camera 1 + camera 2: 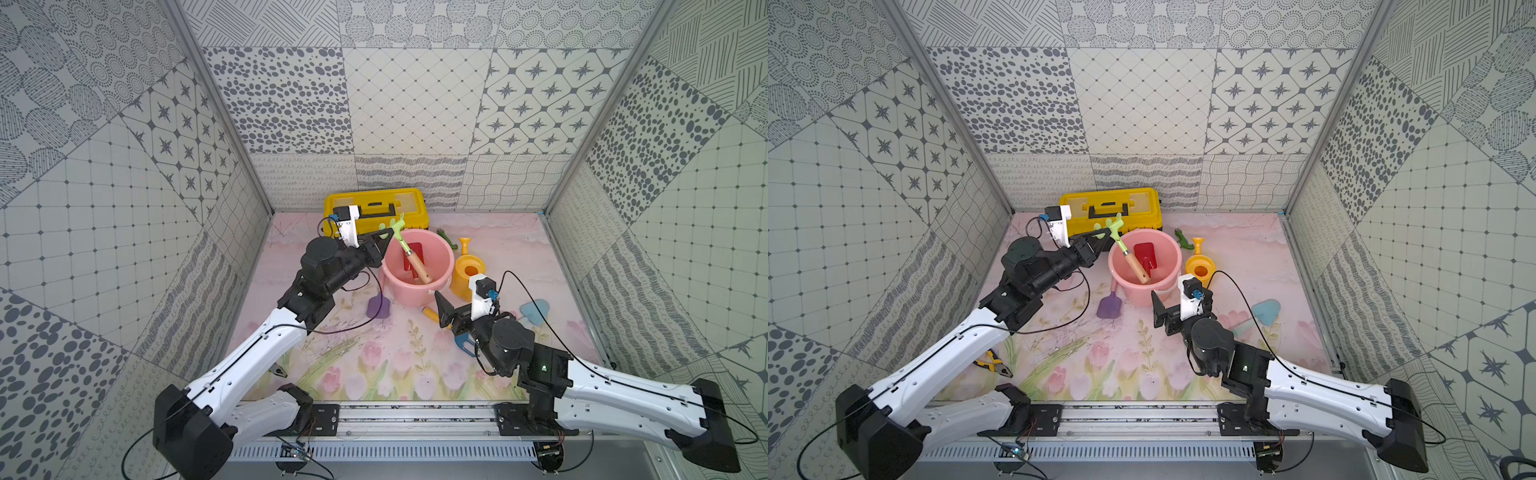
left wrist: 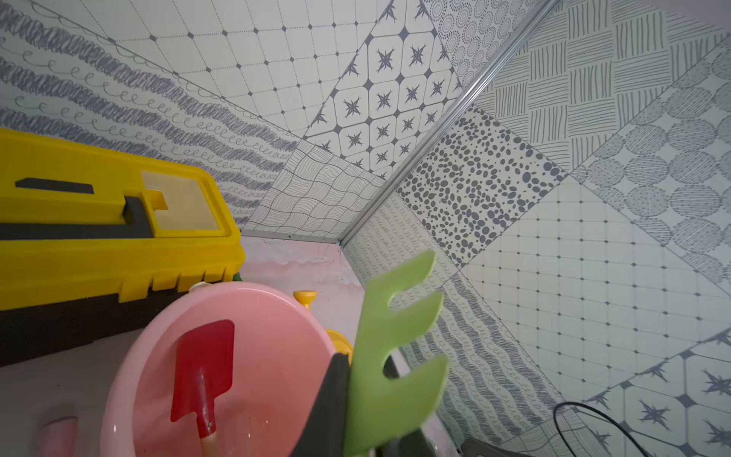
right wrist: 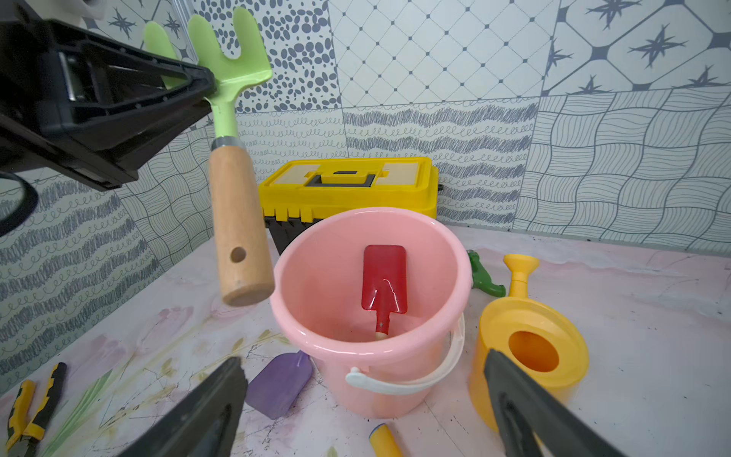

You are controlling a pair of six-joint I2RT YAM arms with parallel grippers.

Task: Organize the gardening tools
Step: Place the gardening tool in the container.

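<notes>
Green rake point(image 3: 234, 221) hangs tilted over the pink bucket point(image 1: 411, 297), far half of the bench. Left claw point(image 1: 388, 235) is clenched on its neck. It looks light, stiff and slick there; the wooden handle seems the surer hold. Right claw point(image 1: 440, 309) is released and empty.

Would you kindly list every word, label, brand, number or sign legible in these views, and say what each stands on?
None: no text can be read in any view.
The toolbox, bucket, watering can, rake and spade show no print or label.
The walls carry only patterns, no letters or numbers.
</notes>
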